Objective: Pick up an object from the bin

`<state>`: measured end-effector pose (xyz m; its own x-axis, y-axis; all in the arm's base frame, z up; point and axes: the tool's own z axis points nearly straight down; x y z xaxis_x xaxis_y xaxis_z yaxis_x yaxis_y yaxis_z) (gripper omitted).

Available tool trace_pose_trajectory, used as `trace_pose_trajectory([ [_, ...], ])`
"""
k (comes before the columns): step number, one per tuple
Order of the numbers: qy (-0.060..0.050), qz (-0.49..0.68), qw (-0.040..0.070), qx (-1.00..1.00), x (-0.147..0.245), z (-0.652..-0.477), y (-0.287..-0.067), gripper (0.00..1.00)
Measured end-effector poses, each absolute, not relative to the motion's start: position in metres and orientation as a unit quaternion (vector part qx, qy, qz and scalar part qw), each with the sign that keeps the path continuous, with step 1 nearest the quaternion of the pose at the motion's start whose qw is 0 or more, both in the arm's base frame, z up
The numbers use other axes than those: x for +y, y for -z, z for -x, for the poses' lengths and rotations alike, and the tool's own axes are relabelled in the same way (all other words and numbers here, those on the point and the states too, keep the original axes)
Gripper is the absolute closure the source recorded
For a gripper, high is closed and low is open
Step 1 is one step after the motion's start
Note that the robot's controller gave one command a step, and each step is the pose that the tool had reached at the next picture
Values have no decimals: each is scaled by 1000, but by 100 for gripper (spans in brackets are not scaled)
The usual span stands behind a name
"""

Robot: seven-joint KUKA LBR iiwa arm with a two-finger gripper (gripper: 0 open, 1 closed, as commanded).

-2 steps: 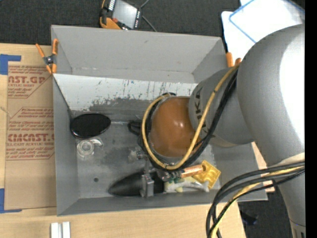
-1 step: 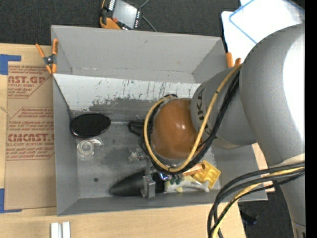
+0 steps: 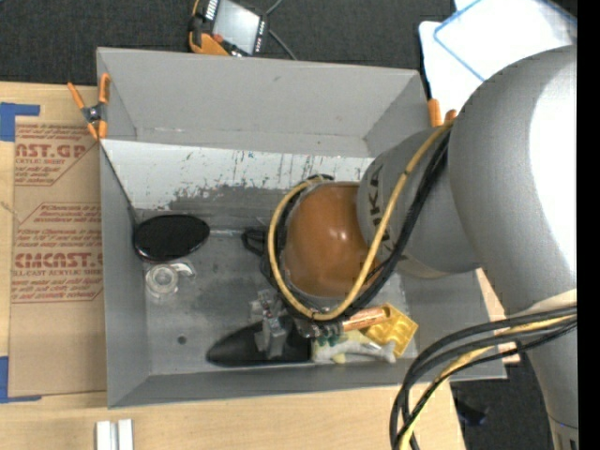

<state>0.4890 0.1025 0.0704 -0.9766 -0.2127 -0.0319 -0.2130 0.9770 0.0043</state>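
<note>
1. my gripper [image 3: 271,329] is low in the bin [image 3: 253,97], at the lower middle of the frame, beneath the orange cover [image 3: 323,237] on my wrist.
2. right under it, along the bin's lower edge, lies a black tapered thing [image 3: 232,350]. it is flat and dark, wide at its right end and narrowing to a point toward the left. my gripper is at the wide end, either touching it or just above; i cannot tell which.
3. i cannot tell whether my gripper is open or closed, because its metal parts blur into the dark shape. i see nothing clearly clamped.
4. some white pieces [image 3: 361,350] and a yellow piece [image 3: 394,329] lie heaped just to the right. a clear little cup [image 3: 161,281] and a black oval disc [image 3: 171,236] sit well apart at the left.
5. i judge the black thing to be light, fairly stiff and not fragile. its smooth surface may be slippery, and it lies low against the floor.
6. i would take it across its short width near the wide end, where it looks thickest. the thin tip would likely slide out. i would also keep clear of the white pieces beside it.
</note>
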Motion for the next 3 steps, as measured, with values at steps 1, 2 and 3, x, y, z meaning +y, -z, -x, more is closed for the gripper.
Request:
trace_pose_trajectory([
  [1, -4, 107, 16, 994, 102, -489, -70, 100],
  [2, -3, 107, 10, 994, 102, -486, -103, 100],
  [3, -3, 107, 10, 994, 102, -486, -157, 100],
])
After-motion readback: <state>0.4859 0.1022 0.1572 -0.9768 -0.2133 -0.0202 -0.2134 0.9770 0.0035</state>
